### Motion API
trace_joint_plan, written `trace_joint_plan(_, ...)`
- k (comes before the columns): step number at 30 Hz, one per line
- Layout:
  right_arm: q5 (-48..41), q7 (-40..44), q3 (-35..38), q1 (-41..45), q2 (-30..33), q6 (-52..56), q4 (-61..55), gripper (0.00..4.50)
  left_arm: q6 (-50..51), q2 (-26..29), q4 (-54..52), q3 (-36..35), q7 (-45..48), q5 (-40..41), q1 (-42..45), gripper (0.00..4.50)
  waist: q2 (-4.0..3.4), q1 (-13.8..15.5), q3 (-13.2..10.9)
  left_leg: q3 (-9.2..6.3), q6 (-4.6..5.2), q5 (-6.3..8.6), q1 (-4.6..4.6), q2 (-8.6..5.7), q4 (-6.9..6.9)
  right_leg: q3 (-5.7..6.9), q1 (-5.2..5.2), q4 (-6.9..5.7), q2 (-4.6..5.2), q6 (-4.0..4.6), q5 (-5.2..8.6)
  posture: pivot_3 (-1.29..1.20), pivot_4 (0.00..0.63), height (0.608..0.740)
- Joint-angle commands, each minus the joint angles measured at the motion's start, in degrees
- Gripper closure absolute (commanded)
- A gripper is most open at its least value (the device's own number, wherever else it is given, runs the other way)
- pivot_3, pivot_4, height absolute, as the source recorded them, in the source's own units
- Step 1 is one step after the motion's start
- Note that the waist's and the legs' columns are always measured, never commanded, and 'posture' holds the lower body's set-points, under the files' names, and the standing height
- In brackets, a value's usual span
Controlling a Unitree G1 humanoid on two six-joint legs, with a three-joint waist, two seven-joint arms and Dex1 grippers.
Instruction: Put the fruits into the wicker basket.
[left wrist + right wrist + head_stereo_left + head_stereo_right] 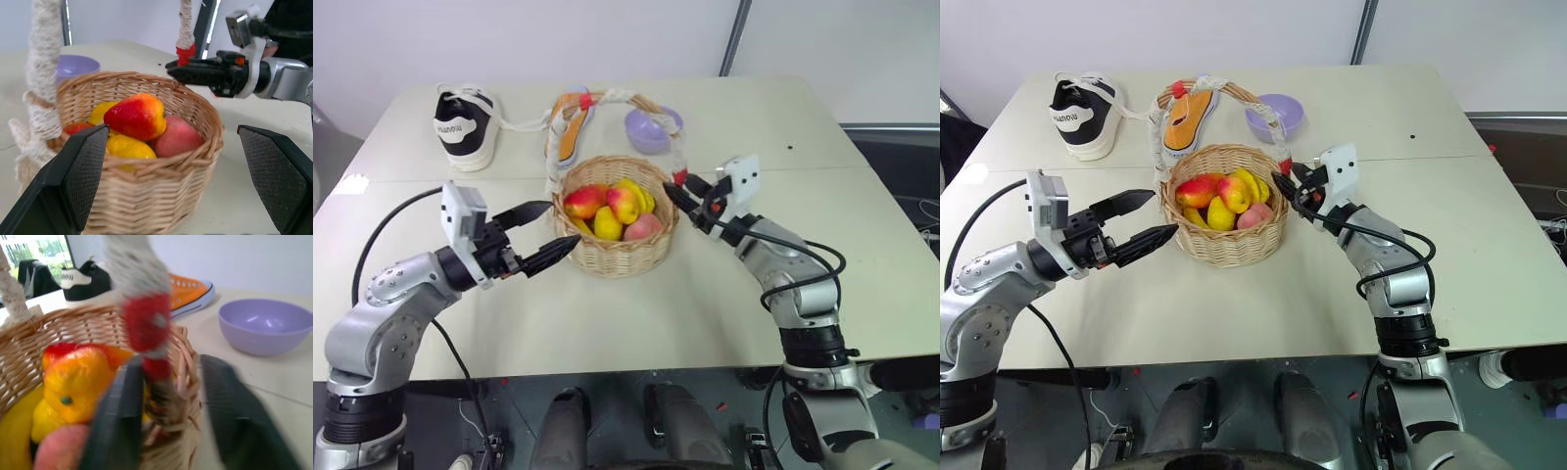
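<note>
Starting far left: left gripper (541, 238) at about 8 o'clock from the wicker basket (617, 253), jaws spread wide, holding nothing, tips aimed at the basket's near-left wall and just short of it. Behind, at roughly 11 o'clock on the table (862, 255), a black-and-white sneaker (465, 127), then an orange shoe (573, 132) lying past the handle.

Mid-table: basket sitting upright, opening facing up, tall handle (677, 147) arching from the 9 o'clock rim over to the 3 o'clock rim. Fruits (612, 211) all piled inside: red-yellow ones on top, lemons underneath, pink peach (642, 227) at the near-right.

At 1 o'clock, purple bowl (653, 128). On the right, right gripper (677, 196) still open at the handle's red-taped base (146, 325) on the 3 o'clock rim, with the tape between its fingers (120, 421).
</note>
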State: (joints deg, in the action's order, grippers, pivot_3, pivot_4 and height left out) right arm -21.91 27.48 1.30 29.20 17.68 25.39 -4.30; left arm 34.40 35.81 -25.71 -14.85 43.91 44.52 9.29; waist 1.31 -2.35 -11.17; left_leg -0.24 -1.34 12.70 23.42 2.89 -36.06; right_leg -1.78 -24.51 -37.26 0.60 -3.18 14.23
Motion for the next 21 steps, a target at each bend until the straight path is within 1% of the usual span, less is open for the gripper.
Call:
trace_joint_plan(1,-2.88,1.16,2.87,-0.22,0.74,-0.17,-5.24,4.48,-1.34,-0.11,-3.01,-1.05,-0.47,1.10,-0.20,0.00,0.00,0.07,0.00,0.00,0.00,0.00,0.00,0.00,0.00,0.00,0.00,0.00,0.00,0.03,0.01,0.00,0.150,0.740)
trace_joint_plan(3,-3.41,1.56,4.08,-1.31,1.92,-0.05,-7.21,4.48,-1.42,-0.20,-2.96,-0.94,-0.51,1.12,-0.21,0.00,0.00,0.18,0.00,0.00,0.00,0.00,0.00,0.00,-0.01,0.00,0.00,0.00,0.01,0.10,0.06,0.00,0.150,0.740)
trace_joint_plan(7,-3.82,-0.64,10.83,-2.95,5.93,-0.13,-8.61,4.48,-1.68,-0.23,-2.17,-0.57,-0.18,0.81,0.32,0.00,0.00,0.33,-0.01,0.03,0.00,0.00,0.01,-0.03,-0.01,0.00,0.00,0.01,0.03,0.09,0.06,0.00,0.150,0.740)
trace_joint_plan(10,-0.37,-5.07,17.99,-3.43,10.55,-3.03,-3.94,4.48,-2.13,-0.37,-0.83,0.64,0.74,0.19,1.57,0.00,-0.01,0.61,-0.01,0.04,0.00,0.00,0.02,-0.05,-0.03,-0.01,0.00,0.02,0.05,0.16,0.09,0.00,0.150,0.740)
trace_joint_plan(13,3.00,-9.12,21.61,-3.47,13.18,-6.52,0.93,4.48,-2.73,-0.82,0.57,2.23,1.34,-0.57,3.22,0.00,-0.01,1.24,-0.01,0.09,0.00,0.00,0.01,-0.07,-0.05,-0.07,0.01,0.04,0.05,0.18,0.10,0.00,0.150,0.740)
trace_joint_plan(15,4.39,-11.35,23.13,-2.83,13.82,-8.25,4.11,4.48,-3.26,-1.37,1.77,3.41,1.56,-1.15,4.67,0.00,-0.01,1.24,-0.01,0.10,0.00,0.00,0.00,-0.08,-0.05,-0.08,0.01,0.05,0.04,0.18,0.10,0.00,0.150,0.740)
trace_joint_plan(20,8.37,-16.09,23.40,-1.65,14.45,-10.16,9.84,4.48,-4.12,-2.50,3.57,5.57,2.08,-2.29,7.01,0.00,-0.08,0.33,-0.03,0.16,0.01,0.00,-0.08,-0.07,0.03,-0.24,0.00,-0.01,-0.03,0.10,0.05,0.00,0.150,0.740)
trace_joint_plan(21,8.50,-16.46,23.48,-1.51,14.50,-10.26,10.43,4.02,-4.20,-2.65,3.74,5.82,2.16,-2.47,7.24,0.00,-0.10,0.21,-0.04,0.16,0.01,0.00,-0.07,-0.06,0.03,-0.24,-0.01,-0.02,-0.03,0.02,0.01,0.00,0.150,0.740)
